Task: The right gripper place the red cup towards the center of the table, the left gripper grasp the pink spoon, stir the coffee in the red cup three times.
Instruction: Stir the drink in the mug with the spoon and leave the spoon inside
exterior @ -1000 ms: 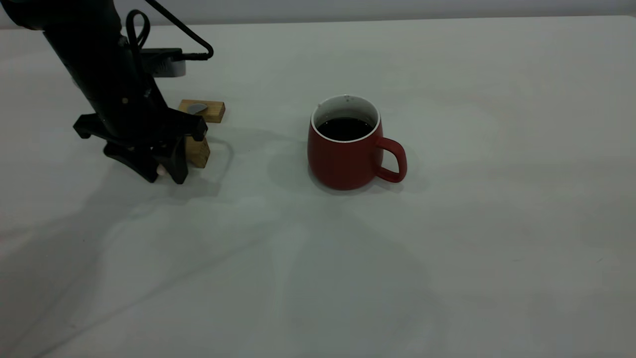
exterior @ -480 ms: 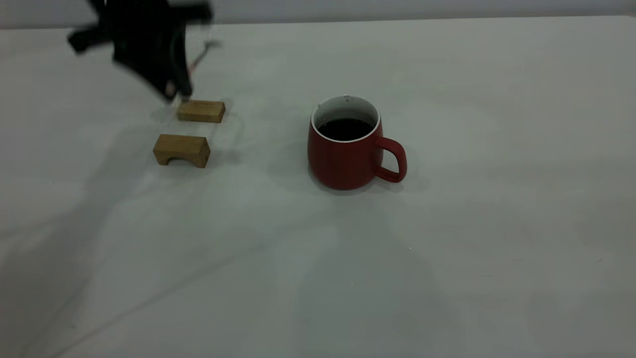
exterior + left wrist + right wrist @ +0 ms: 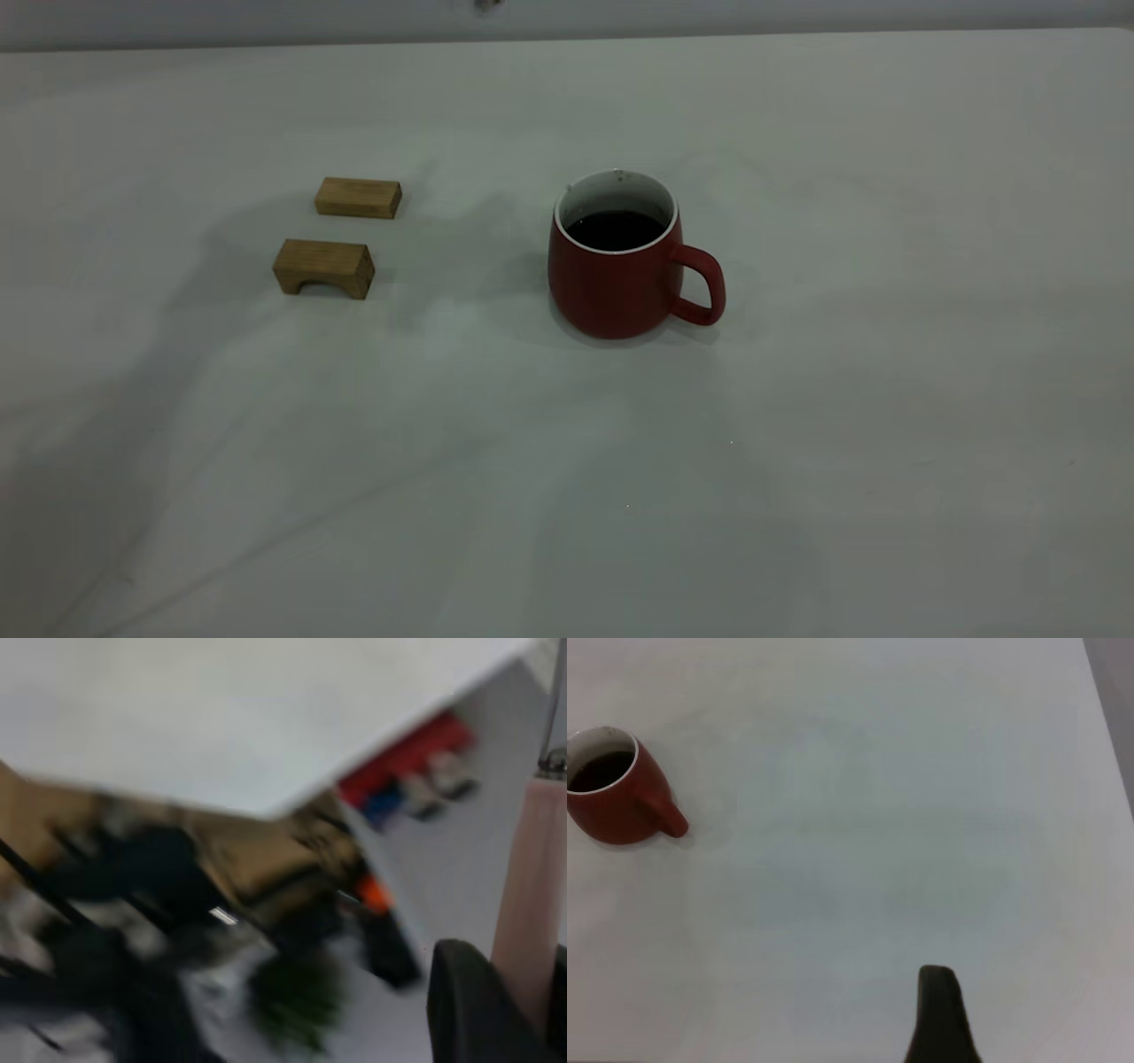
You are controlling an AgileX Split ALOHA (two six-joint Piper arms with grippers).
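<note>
Table holds one red cup; two wooden blocks.

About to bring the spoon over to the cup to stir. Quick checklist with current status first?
1. Red cup upright, near the middle of the table: ok.
2. Coffee in the cup, no spill visible: ok.
3. Pink spoon held in the left end effector: ok.
4. Spoon lined up over the cup: cannot tell; the left arm is outside the exterior view.
5. Right end effector well away from the cup: ok.
6. Wooden blocks apart from the cup: ok.
</note>
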